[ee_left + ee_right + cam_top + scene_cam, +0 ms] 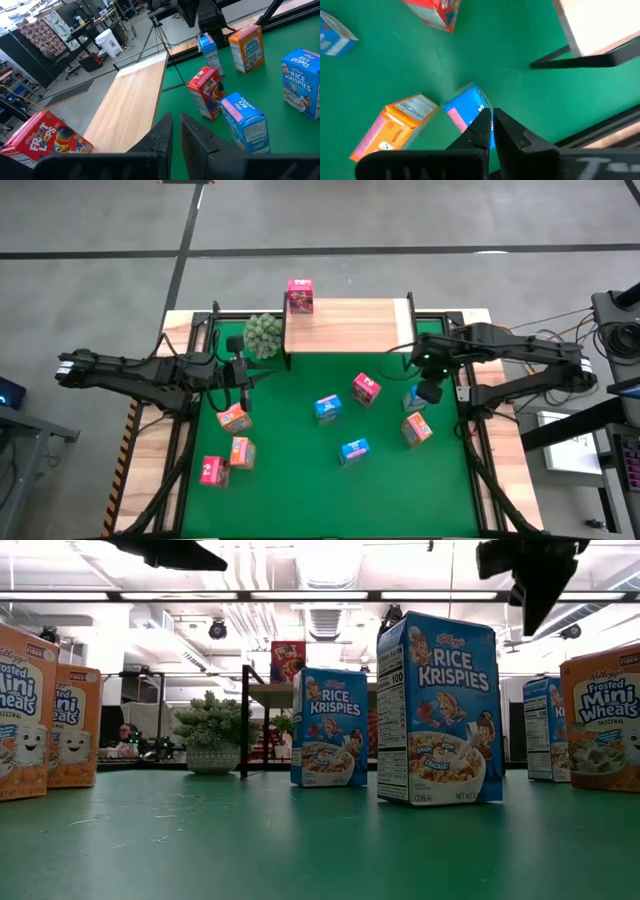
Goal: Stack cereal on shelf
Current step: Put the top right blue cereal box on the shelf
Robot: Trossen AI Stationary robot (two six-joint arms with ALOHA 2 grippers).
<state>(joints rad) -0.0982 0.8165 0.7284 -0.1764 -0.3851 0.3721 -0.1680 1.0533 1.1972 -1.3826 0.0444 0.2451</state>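
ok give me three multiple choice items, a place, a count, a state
1. Where on the light wooden shelf board is the pink-red cardboard cereal box? A the end by the green spiky plant ball B the middle C the opposite end
2. How many boxes on the shelf? A one B three C five
3. The right gripper is? A wide open B shut on an orange box C shut, empty
1 A, it stands beside the plant; 2 A, the others sit on the green mat; 3 C, fingertips meet above a blue box. The left gripper waits shut near the plant.
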